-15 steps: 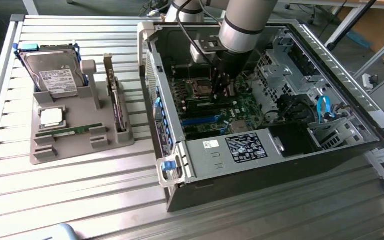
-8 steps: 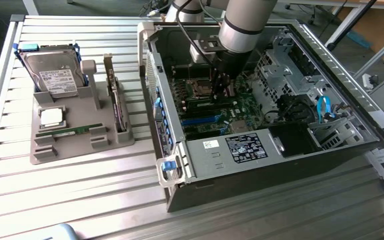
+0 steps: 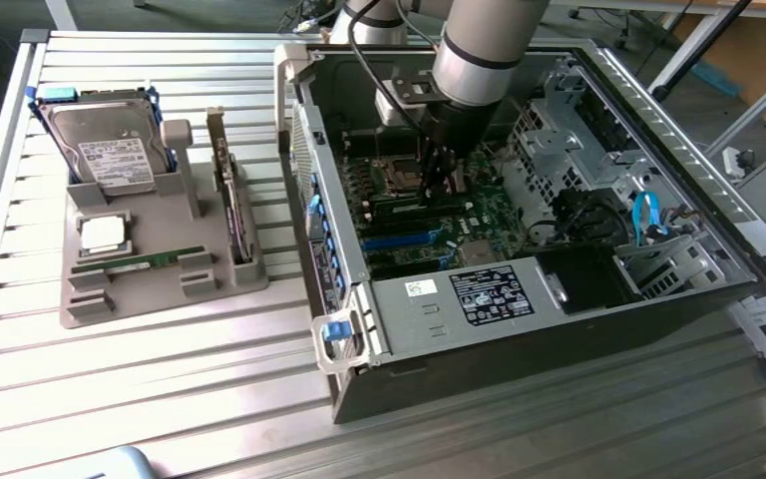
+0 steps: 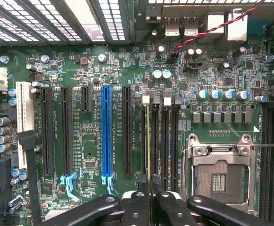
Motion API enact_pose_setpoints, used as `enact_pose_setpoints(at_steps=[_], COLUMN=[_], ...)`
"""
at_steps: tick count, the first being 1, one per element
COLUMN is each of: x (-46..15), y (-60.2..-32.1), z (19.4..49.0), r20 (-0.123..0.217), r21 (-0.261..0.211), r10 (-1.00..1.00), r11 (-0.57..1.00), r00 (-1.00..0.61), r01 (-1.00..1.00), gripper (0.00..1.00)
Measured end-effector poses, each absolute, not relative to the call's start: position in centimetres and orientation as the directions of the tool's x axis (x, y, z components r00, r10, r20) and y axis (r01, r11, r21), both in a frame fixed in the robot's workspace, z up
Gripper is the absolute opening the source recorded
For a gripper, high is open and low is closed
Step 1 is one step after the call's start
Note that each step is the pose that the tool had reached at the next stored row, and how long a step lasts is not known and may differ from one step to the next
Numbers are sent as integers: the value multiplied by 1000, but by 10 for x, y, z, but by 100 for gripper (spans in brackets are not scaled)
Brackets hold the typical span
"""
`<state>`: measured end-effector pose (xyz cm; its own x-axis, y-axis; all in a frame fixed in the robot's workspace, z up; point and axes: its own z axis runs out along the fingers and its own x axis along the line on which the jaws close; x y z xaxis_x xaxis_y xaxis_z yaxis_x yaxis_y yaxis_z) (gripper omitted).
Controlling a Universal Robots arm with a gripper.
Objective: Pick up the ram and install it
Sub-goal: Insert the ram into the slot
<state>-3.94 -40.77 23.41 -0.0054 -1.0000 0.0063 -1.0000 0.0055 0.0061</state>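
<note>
Ram (image 4: 148, 141) | picked up, clenched edge-on between gripper (image 4: 149, 197) fingers | lined over memory slots (image 4: 165, 141) beside processor socket (image 4: 220, 176) | seating unconfirmed, not yet released

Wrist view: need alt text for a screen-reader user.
The claw, shut on the ram seen edge-on as a thin strip, holds it lined up over the memory slots of a green motherboard. An empty processor socket lies on one side of those slots, a blue expansion slot among black ones on the other.
</note>
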Motion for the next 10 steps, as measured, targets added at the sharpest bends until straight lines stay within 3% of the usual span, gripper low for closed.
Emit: enact_pose_setpoints(at_steps=[10], x=[-40], y=[-408], z=[234], r20=[7], r21=[6], r10=[-1000], r11=[6], r00=[-6], r01=[-1000], gripper=[12])
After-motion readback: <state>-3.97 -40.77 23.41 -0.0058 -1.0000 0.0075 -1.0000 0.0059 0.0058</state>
